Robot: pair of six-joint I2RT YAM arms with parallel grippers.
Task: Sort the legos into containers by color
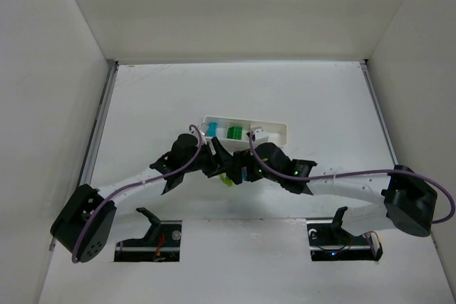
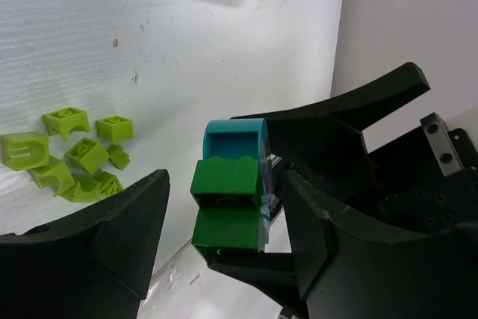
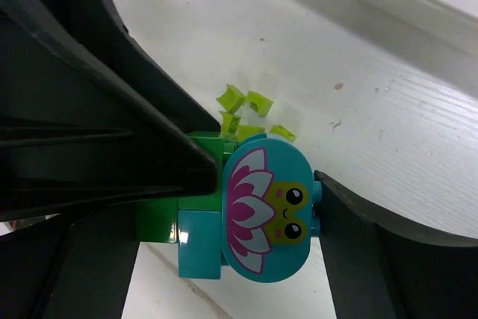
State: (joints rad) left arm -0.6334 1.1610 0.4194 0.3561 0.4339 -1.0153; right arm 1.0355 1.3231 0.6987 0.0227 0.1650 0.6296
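White tray (image 1: 279, 130) holds cyan and green; yellow-green bricks (image 2: 71, 155) wait mid-worktop (all loose). Right gripper (image 3: 269, 184) clamps the cyan lotus brick (image 3: 265, 222); left gripper (image 2: 228, 184) straddles its green bricks (image 2: 228, 214), unclenched.

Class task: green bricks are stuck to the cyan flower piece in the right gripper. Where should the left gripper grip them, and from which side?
Probably take the green bricks by their two flat side walls, coming from the left arm's side, where they are bare. The right gripper seems to clamp the cyan flower piece; the open left gripper straddles those walls.
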